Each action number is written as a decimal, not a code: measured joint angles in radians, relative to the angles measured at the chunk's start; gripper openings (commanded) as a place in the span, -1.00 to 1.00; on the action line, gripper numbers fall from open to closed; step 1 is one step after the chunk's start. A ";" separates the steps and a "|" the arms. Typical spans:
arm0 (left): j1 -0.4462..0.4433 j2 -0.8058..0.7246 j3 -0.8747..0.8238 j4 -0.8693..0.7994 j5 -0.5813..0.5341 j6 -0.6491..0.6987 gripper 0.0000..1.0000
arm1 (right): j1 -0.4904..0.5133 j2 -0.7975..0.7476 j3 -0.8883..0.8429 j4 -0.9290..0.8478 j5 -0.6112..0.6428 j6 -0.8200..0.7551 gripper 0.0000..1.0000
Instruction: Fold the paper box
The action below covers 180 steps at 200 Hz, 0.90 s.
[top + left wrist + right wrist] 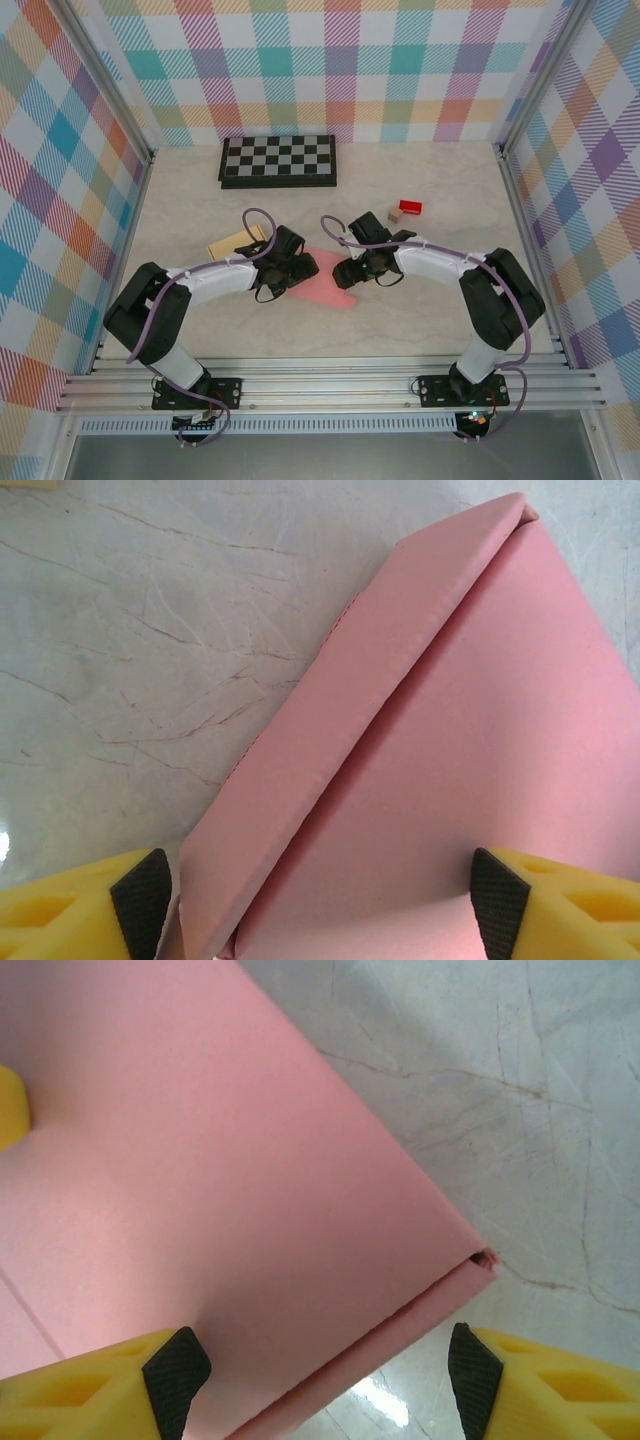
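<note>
**Position of work.** The pink paper box (325, 285) lay flat on the table (430, 320), directly between the 2 grippers and under both sets of fingertips.

**Left gripper** (320, 905). The jaws stood spread and gripped nothing. 1 long side flap (350, 730) was creased up and ran away from the fingers on a diagonal. Its near end sat just inside the left-hand pad (143, 898). The other pad (497, 908) hung over the main panel.

**Right gripper** (322, 1380). The jaws stood spread here too, with nothing held. The left-hand pad (175, 1375) was over the pink panel. The right-hand pad (470, 1370) was beyond the box edge, over bare table. A box corner (480, 1260) with a small open seam lay just ahead of that pad.

**Judgement on the step.** The work appeared to be at an early stage, with 2 walls raised and the remainder flat. To fold well:
1. The left gripper should close on the raised flap close to its crease, not at the free edge, so that the paper turns on the scored line.
2. The right gripper should bear down on the panel near the corner to stop the sheet sliding.
3. Closure should be gentle, because thin paper would likely buckle or dent.

**Risk.** The smooth table gave little friction, so an unpinned sheet could skate away.
</note>
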 measured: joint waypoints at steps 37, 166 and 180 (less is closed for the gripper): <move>0.000 0.000 0.000 0.003 -0.008 0.011 0.55 | 0.000 -0.032 0.001 -0.058 -0.013 -0.009 0.48; 0.000 0.006 0.000 0.012 -0.017 0.011 0.56 | 0.002 -0.307 0.018 -0.226 -0.032 0.579 0.08; 0.000 0.006 0.000 0.013 -0.021 0.011 0.56 | 0.016 -0.323 -0.013 -0.225 -0.039 0.645 0.10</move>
